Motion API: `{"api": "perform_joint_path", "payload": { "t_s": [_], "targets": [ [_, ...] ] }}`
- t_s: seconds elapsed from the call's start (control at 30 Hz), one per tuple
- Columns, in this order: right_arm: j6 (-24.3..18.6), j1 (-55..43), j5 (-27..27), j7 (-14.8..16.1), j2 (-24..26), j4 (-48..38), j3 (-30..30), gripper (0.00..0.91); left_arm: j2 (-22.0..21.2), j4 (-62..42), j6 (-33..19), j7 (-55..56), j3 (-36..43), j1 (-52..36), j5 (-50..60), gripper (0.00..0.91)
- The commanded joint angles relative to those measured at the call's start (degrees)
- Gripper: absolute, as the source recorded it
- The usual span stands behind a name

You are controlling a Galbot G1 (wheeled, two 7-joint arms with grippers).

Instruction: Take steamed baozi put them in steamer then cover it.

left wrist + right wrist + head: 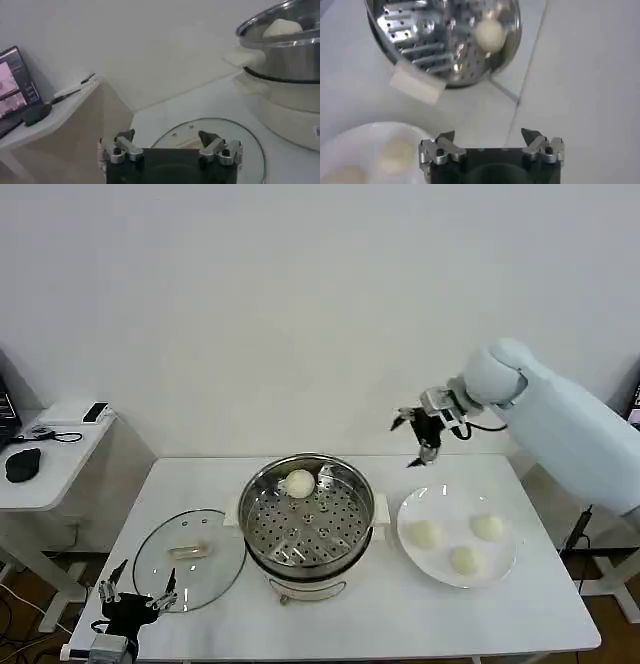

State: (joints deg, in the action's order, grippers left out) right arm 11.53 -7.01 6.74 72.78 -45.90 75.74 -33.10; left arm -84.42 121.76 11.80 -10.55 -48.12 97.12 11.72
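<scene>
- White wall behind; white surface (520,604) carrying steamer (306,519) at centre, on its white pot base.
- 1 baozi in the steamer (299,483), resting on the perforated floor at the far rim; seen too from the right wrist (489,34) and the left wrist (282,27).
- 3 baozi on the plate (457,537), just right of the steamer: left one (427,533), far-right one (487,527), near one (465,559).
- Cover (189,559) lying flat on the surface left of the steamer, handle up, not yet on.
- Right claw (419,436) raised above the far edge of the surface, beyond the plate; fingers spread, nothing between them (492,145).
- Left claw (137,594) raised at the near-left corner, beside the near rim of the cover, fingers apart and empty (169,145); idle.
- Key relation: plate baozi sitting below and nearer the robot than the right claw, the left one closest. Right arm far nearer than the left.
- Judged step: second baozi pickup; needs a descent toward the robot onto a round bun with no long axis.
- Judged progress: 1 of 4 placed, covering still to come.
</scene>
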Motion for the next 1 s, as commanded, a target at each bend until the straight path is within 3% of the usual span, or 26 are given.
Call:
{"api": "perform_joint_path", "payload": {
  "t_s": [0.03, 0.4, 1.0],
  "targets": [
    [5.8, 4.2, 0.8, 0.1, 2.3, -2.2, -0.1, 0.907, 0.0, 0.4, 0.0, 0.0, 0.2, 0.0, 0.1, 0.907],
    [5.4, 9.0, 4.3, -0.1, -2.4, -6.9, -0.1, 0.907, -0.1, 0.4, 0.1, -0.9, 0.9, 0.4, 1.1, 0.907],
    [5.1, 10.4, 4.9, 0.2, -4.0, -10.6, -2.4, 0.907, 0.7, -1.3, 0.2, -1.2, 0.6, -1.1, 0.7, 0.907]
  ]
}}
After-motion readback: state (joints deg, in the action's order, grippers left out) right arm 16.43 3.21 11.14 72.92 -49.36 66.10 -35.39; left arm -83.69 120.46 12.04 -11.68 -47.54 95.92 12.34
